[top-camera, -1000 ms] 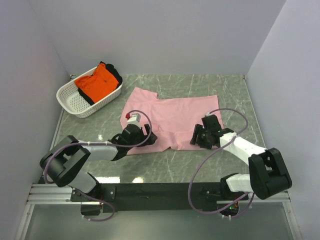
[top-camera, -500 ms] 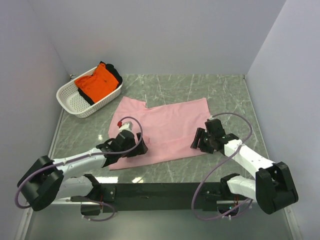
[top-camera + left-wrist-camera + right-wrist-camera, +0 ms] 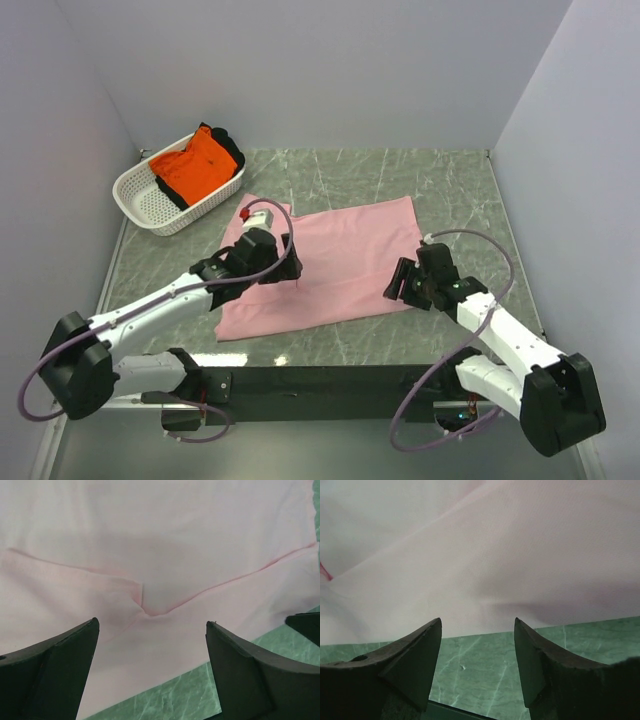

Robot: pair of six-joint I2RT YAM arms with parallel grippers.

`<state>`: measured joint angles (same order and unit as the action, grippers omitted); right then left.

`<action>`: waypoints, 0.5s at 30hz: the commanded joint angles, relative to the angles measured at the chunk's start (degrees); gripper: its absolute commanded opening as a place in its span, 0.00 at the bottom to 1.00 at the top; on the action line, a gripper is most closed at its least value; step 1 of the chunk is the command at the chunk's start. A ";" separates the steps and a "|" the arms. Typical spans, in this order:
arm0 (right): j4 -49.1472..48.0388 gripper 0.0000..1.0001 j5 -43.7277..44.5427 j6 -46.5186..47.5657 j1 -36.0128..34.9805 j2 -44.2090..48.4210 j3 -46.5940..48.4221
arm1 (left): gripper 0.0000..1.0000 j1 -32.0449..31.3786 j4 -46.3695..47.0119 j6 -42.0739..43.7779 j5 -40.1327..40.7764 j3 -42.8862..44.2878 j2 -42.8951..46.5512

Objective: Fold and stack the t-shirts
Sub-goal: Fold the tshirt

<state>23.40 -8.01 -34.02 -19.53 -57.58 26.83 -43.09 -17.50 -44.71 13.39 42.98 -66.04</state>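
Note:
The light pink t-shirt (image 3: 340,255) lies flat on the green marble table, folded into a rough rectangle. My left gripper (image 3: 283,268) hovers open and empty over its left part. In the left wrist view, my left gripper (image 3: 152,622) is above the pink t-shirt (image 3: 165,540), which has a seam crease, near its edge. My right gripper (image 3: 398,284) is open and empty at the shirt's near right corner. In the right wrist view, my right gripper (image 3: 478,621) is over bare table just off the pink t-shirt's (image 3: 485,555) hem. The bright orange t-shirt (image 3: 197,165) lies crumpled in the basket.
The white perforated basket (image 3: 138,197) stands at the far left corner, with dark fabric (image 3: 230,147) beside the orange shirt. Grey walls close in the table on the left, back and right. The black arm-mount rail (image 3: 320,385) runs along the near edge.
The pink shirt was drawn nearer and laid flatter. My left gripper then rose over the shirt's left part. My right gripper shifted slightly nearer.

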 commanded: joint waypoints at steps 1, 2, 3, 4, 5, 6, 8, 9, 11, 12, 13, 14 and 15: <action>1.82 0.67 5.10 0.44 -0.33 2.12 5.06 | 0.94 0.64 0.71 3.75 0.94 3.59 -4.00; 1.91 0.67 5.81 0.62 -0.42 1.86 5.60 | 0.95 1.07 1.14 4.53 0.94 4.30 -4.79; 1.83 0.68 7.47 0.97 -0.25 0.99 6.04 | 0.95 1.69 2.63 4.98 0.68 5.43 -6.45; 1.57 0.68 7.92 1.15 -0.33 0.28 6.82 | 0.95 3.35 3.16 5.24 -1.07 6.14 -7.34; 1.22 0.68 7.92 1.32 -0.25 -0.59 7.18 | 0.95 4.23 3.78 6.03 -1.87 6.85 -8.13; 0.78 0.68 9.05 1.50 -0.07 -2.60 7.45 | 0.95 4.94 4.83 6.38 -2.05 8.24 -9.44; -0.72 0.68 9.42 1.50 -0.07 -4.90 8.06 | 0.95 7.05 5.28 7.78 -2.49 10.01 -10.86; -1.42 0.68 9.68 1.24 0.02 -6.91 8.06 | 0.95 7.66 5.37 8.23 -2.31 12.02 -12.34; -3.18 0.68 10.38 0.71 0.02 -8.94 7.80 | 0.95 9.69 5.02 9.72 -2.31 14.22 -14.02; -3.53 0.68 10.56 0.01 0.10 -10.87 7.63 | 0.95 10.30 4.93 10.16 -2.40 16.24 -15.59; -4.06 0.68 10.65 -0.43 0.19 -11.67 7.10 | 0.95 11.53 4.67 10.60 -2.58 17.30 -16.39; -4.41 0.68 10.65 -0.87 0.11 -12.28 6.66 | 0.95 12.06 4.66 11.30 -2.66 18.27 -17.79; -4.76 0.68 10.65 -2.00 0.11 -13.16 6.22 | 0.95 12.50 4.66 11.74 -2.66 20.11 -18.59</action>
<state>21.71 0.60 -33.93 -19.51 -69.41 33.21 -32.03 -14.83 -36.40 11.64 58.30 -82.89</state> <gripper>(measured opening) 0.681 0.950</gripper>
